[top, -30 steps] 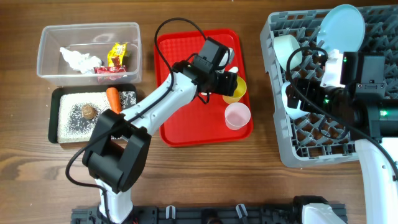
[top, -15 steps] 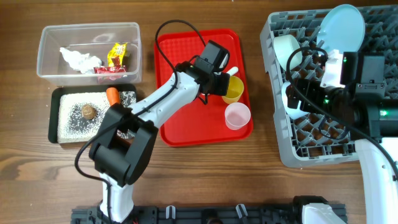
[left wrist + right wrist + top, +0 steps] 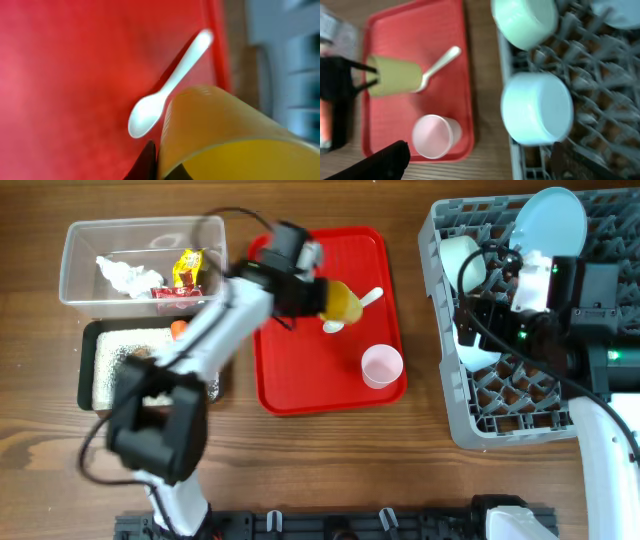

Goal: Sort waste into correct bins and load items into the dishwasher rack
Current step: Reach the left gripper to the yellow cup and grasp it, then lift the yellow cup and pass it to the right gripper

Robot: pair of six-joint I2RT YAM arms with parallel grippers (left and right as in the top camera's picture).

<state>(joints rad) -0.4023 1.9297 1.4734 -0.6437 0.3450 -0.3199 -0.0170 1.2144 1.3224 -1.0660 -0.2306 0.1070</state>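
Left pincer clamped on yellow cup, cup tipped sideways over middle of red tray. White spoon lies on tray, just beside cup. Pink cup upright at tray corner nearest dishwasher rack. Right pincer spread wide, empty, beyond tray over rack.

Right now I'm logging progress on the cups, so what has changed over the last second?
The left gripper, closed on the yellow cup, has tipped it from upright onto its side and carried it left across the red tray, away from the tray's right edge. The pink cup, the white spoon and the light blue plate in the dishwasher rack stayed put.
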